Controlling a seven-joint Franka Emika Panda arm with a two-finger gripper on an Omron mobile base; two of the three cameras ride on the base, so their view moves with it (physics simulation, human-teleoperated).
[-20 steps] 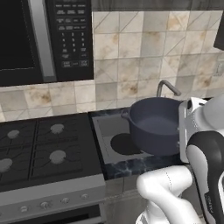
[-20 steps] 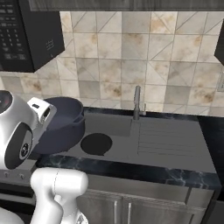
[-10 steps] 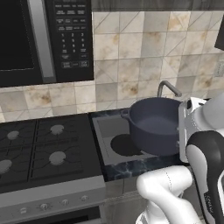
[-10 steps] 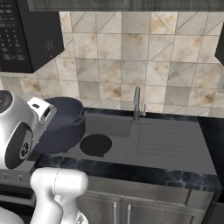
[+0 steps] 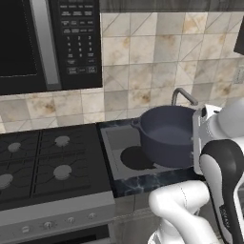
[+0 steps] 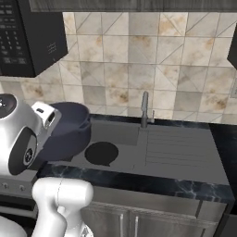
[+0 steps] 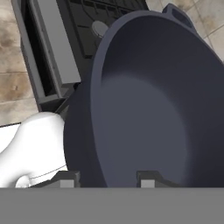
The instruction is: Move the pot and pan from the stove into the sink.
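Now gripper [image 7: 105,177] clamped on pot [image 5: 169,136] rim, above sink [image 6: 152,152]

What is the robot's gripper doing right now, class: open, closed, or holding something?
Gripper: closed on the rim of the pot, holding it over the sink.

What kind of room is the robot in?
It looks like a home kitchen. There is a black gas stove, a microwave on the wall above it, and a grey sink with a metal faucet set into dark marbled countertop.
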